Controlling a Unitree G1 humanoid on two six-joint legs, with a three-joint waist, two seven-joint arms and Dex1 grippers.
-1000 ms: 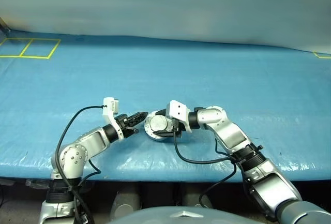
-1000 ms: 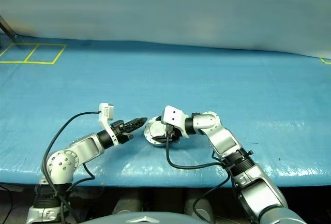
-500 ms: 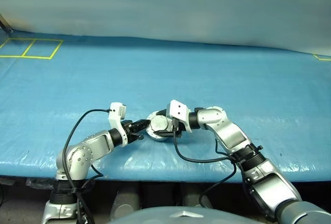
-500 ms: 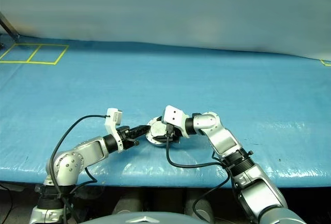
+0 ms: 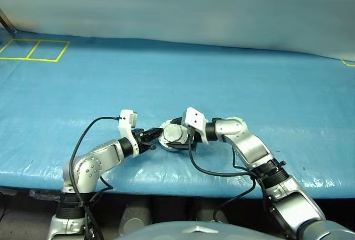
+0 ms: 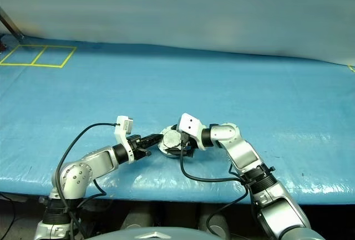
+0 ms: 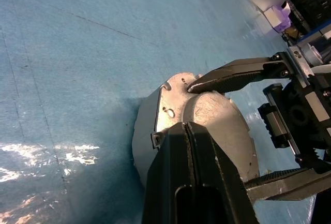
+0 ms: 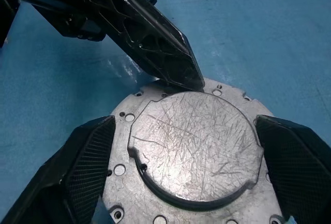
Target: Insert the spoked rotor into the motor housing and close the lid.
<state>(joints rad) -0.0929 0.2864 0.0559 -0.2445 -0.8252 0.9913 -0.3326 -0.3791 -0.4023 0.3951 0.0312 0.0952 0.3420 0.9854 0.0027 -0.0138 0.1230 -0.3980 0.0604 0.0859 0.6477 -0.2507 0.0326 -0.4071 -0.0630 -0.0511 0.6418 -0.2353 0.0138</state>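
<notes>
The lid (image 8: pixel 194 141) lies closed, smooth face with raised round centre up, on the blue mat (image 5: pixel 233 79) near the mat's front edge. The motor housing (image 7: pixel 147 125) sits beneath it, its side wall visible under the lid's rim. The left gripper (image 7: pixel 187 131) has its fingers pressed together, tips resting on the lid's rim, pinching nothing. The right gripper (image 8: pixel 194 146) is spread wide, one finger (image 8: pixel 83 167) on either side of the lid; whether the fingers touch its edge cannot be told.
</notes>
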